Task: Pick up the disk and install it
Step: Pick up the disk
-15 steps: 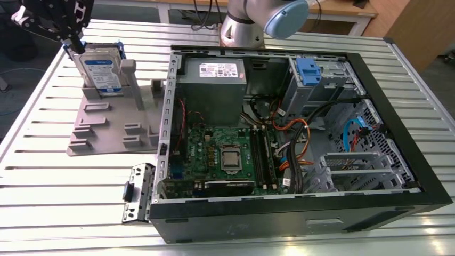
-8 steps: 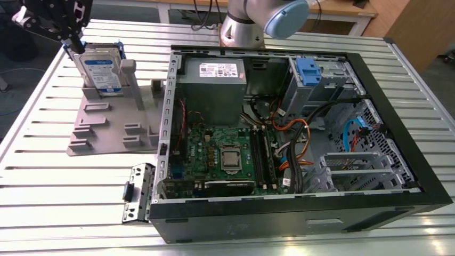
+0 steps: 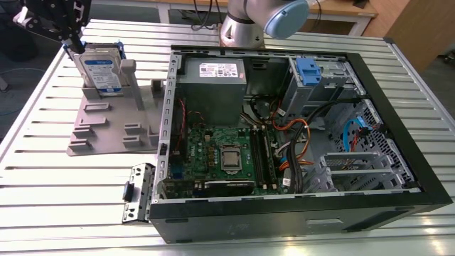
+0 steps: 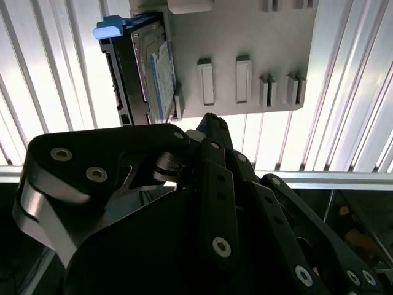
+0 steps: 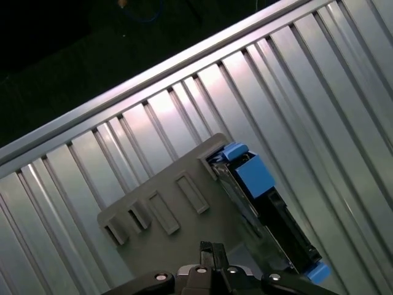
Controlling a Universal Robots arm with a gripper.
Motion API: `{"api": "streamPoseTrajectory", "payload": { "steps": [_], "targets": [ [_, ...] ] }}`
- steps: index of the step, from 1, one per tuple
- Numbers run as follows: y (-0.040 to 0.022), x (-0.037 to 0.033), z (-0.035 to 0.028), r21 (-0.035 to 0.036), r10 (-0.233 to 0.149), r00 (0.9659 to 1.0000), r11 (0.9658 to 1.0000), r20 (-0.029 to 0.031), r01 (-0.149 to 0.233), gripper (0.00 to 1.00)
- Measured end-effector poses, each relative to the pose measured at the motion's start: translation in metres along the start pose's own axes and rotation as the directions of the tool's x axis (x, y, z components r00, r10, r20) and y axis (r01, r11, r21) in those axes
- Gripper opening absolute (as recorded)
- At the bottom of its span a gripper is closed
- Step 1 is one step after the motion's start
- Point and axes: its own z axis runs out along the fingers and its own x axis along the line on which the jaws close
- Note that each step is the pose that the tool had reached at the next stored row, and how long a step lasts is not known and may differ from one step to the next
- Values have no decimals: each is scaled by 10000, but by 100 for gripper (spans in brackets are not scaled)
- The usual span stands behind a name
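Observation:
The disk (image 3: pixel 99 69) stands on its edge in a grey holder (image 3: pixel 114 120) at the exterior view's left, its white-and-blue label facing the front and a blue frame around it. My black gripper (image 3: pixel 74 45) hangs just above the disk's far upper corner, fingers together and holding nothing. In the second wrist view the disk (image 4: pixel 144 67) lies beyond the gripper (image 4: pixel 209 120), apart from its tips. The first wrist view has the disk (image 5: pixel 264 209) off to one side of the gripper (image 5: pixel 212 247).
An open computer case (image 3: pixel 398 128) lies on the slatted metal table (image 3: pixel 42 160), with a motherboard (image 3: pixel 220 154), a grey power supply box (image 3: pixel 211 88), cables and a drive bay with a blue tab (image 3: pixel 307 72). A loose metal bracket (image 3: pixel 138 192) lies by the case.

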Motion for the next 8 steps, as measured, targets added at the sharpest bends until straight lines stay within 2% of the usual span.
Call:
{"api": "streamPoseTrajectory", "payload": {
  "steps": [8],
  "targets": [
    [0, 0, 0, -17, -611, 9981, 9981, -14, 611, 10]
  ]
}}
